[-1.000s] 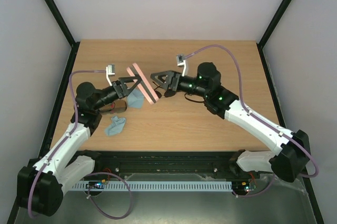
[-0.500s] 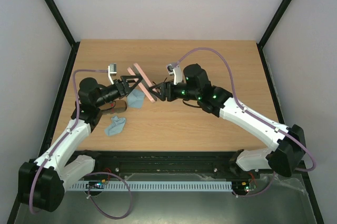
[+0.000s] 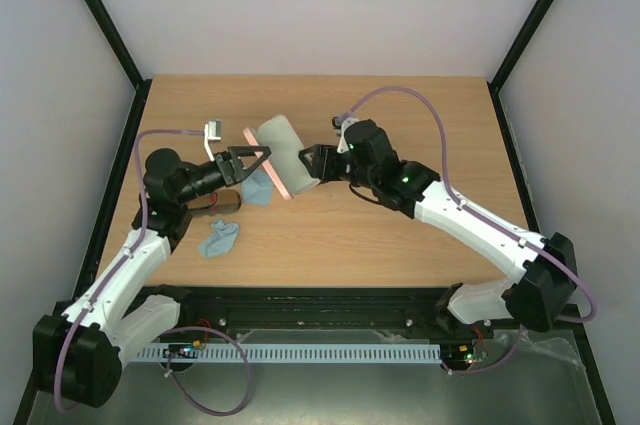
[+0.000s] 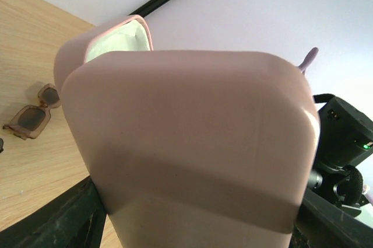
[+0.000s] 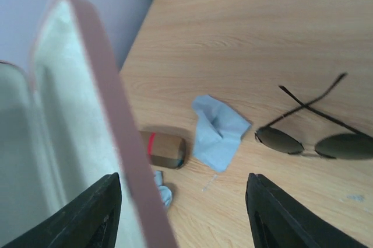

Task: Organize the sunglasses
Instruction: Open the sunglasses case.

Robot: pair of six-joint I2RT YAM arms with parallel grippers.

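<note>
Matt smooth pink case (image 4: pixel 186 143), wood-grain table (image 5: pixel 262 26), thin wire aviator sunglasses (image 5: pixel 285 142), soft blue cloth (image 5: pixel 218 131)

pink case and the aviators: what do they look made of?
pink case: smooth matte shell, probably soft-touch plastic or faux leather; no glare. Its lining: pale, felt-like. aviators: thin black wire frame, likely metal; dark glossy lenses, glass or plastic unclear.

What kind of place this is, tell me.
Probably a robot lab test cell: wooden table, plain white panels on black frame posts, left arm and right arm mounted at its near edge.
</note>
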